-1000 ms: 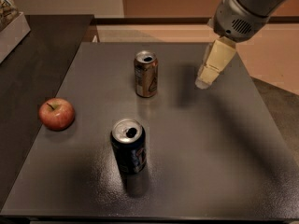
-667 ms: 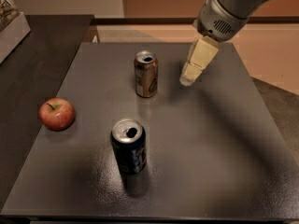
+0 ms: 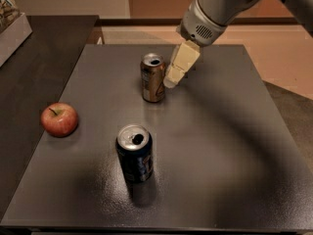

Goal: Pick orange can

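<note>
the gripper [image 3: 170,82] hangs tip-down just beside the orange can [image 3: 153,80], nearly touching its upper side - can't tell from here if it's open or closed. the can stands upright near the back middle of the grey table [image 3: 220,146], top popped, so i'd guess light, thin-walled and slick - grab it mid-body and squeeze gently.

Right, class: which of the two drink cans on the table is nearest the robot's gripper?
The orange-brown aluminium can at the back; the gripper hangs just beside it. The dark blue can stands farther forward.
</note>
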Tool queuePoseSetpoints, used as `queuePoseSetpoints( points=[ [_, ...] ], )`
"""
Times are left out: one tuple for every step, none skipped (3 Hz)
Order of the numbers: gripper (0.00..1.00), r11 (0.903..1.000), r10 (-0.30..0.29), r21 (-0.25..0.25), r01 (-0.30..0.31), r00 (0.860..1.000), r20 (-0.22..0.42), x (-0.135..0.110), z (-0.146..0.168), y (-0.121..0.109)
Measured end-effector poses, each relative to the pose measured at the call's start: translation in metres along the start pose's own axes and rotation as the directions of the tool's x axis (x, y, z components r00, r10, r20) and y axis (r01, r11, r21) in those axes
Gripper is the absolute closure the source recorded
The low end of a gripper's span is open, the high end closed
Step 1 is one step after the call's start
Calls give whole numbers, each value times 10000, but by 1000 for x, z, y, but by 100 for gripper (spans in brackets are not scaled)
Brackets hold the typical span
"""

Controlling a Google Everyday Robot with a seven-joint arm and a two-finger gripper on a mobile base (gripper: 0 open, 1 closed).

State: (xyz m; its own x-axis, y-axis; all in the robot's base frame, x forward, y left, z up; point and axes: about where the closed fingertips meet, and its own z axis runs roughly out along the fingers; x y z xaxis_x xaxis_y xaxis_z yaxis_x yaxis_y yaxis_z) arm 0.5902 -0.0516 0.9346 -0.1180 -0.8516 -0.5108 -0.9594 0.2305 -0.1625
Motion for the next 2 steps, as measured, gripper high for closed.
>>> queuePoseSetpoints(
  points=[
    [0,9989,-213,-413,220,9996,184,-13,19,1],
    [0,9960,-407,-782,425,9988,255,-22,34,6]
  ],
)
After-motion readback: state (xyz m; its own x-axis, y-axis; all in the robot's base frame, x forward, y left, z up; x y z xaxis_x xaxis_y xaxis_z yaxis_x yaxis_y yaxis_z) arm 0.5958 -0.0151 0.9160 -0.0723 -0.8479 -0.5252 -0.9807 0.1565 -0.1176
